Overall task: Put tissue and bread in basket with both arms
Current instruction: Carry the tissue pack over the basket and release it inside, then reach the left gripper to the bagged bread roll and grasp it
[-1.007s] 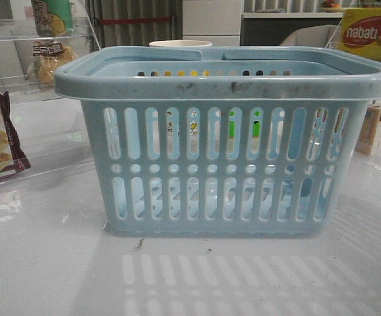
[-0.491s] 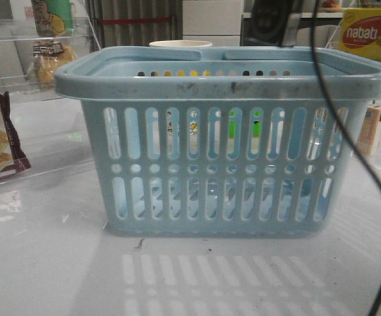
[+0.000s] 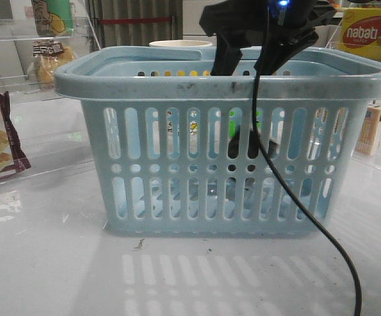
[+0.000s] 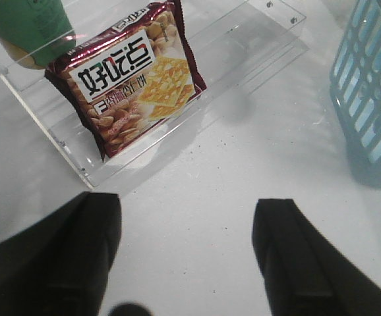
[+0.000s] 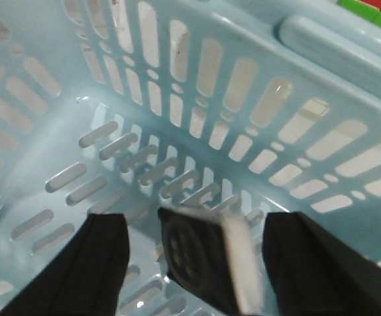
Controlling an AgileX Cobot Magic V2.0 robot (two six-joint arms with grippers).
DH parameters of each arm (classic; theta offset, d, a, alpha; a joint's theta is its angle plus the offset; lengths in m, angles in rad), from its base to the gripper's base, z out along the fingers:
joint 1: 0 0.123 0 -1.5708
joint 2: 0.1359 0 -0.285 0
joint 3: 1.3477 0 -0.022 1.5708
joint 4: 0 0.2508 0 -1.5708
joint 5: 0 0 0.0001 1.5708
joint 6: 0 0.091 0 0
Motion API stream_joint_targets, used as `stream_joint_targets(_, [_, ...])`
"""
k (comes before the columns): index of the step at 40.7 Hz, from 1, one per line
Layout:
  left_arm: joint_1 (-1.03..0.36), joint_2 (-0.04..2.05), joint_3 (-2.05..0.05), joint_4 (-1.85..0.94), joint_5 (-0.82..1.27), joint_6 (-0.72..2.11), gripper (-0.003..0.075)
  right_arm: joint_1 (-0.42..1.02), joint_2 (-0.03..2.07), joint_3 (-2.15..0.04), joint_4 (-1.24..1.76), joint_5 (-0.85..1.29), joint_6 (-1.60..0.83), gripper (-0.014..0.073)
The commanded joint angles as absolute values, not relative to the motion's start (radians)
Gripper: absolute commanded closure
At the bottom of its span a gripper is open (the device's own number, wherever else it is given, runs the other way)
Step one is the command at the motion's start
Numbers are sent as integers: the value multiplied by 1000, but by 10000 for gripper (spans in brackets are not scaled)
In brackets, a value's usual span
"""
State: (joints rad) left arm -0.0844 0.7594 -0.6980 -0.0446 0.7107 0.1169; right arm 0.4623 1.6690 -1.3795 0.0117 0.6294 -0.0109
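The tissue (image 5: 207, 260) is falling tilted inside the basket (image 3: 223, 82), between the spread fingers of the right gripper (image 5: 194, 263) which do not touch it, while the left gripper (image 4: 190, 257) hangs open over the table (image 4: 197, 178), near the cracker packet (image 4: 134, 72).

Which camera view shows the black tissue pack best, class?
The right wrist view: the tissue shows unobstructed between the open right gripper's fingers, inside the basket. The front view gives only a dark shape behind the slots; the left wrist view shows none of it.
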Motion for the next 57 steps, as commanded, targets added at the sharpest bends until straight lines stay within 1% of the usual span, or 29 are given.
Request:
stream_joint_targets(1, [-92, 759, -730, -53, 630, 107, 233, 463, 1557, -1404, 11, 590, -18, 44])
stream_joint_targets(7, [-92, 759, -730, -53, 628, 107, 234, 463, 1399, -1322, 0, 566, -30, 44])
stream_joint_targets(21, [-92, 759, -730, -53, 606, 107, 234, 463, 1010, -1041, -26, 570, -45, 44])
stream_joint_targets(30, [-92, 759, -730, -53, 601, 107, 233, 463, 816, -877, -26, 589, -45, 44])
stream_joint_targets(37, [-92, 759, -730, -53, 601, 107, 227, 463, 727, -809, -26, 645, -45, 44])
stream_joint_targets(40, [-92, 759, -730, -53, 594, 111, 192, 463, 714, -804, -26, 673, -45, 44])
stream_joint_targets(43, [-92, 771, -734, -53, 580, 111, 134, 463, 714, -804, -26, 695, -45, 44])
stream_joint_targets(45, [-92, 788, -742, -53, 571, 111, 111, 463, 714, -804, -26, 706, -45, 44])
stream_joint_targets(51, [-92, 887, -803, -53, 554, 111, 106, 463, 714, -804, -26, 712, -45, 44])
stream_joint_targets(57, [-92, 1047, -910, -55, 541, 111, 106, 463, 714, -804, -26, 712, -45, 44])
